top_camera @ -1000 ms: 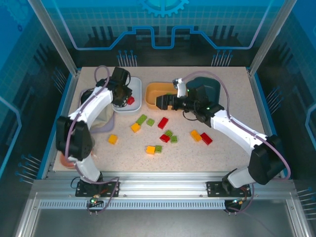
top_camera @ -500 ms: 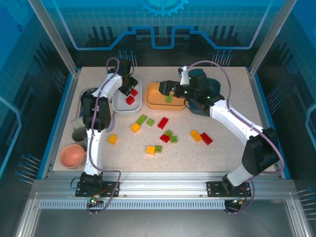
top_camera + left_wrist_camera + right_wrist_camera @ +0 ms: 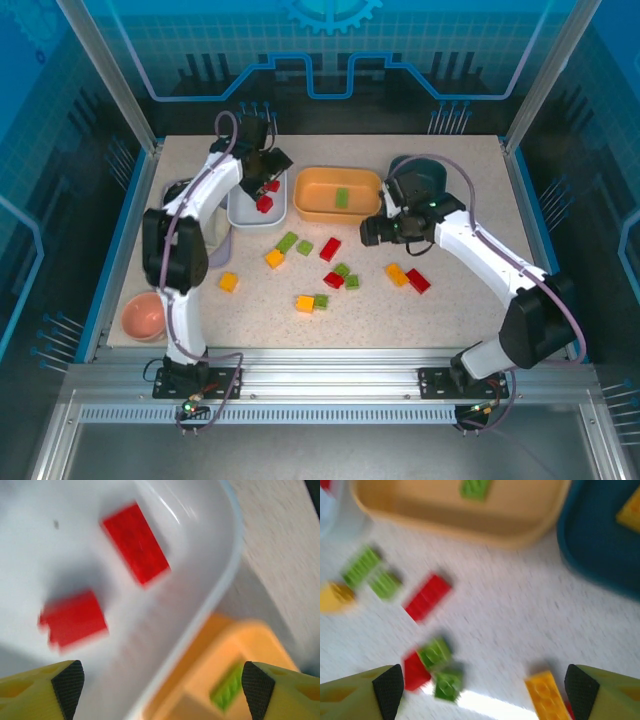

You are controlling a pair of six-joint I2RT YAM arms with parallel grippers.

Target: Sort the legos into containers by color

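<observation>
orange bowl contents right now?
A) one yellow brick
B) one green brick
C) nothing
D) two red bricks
B: a single green brick lies inside the orange bowl, while the two red bricks sit in the white bowl next to it.
</observation>
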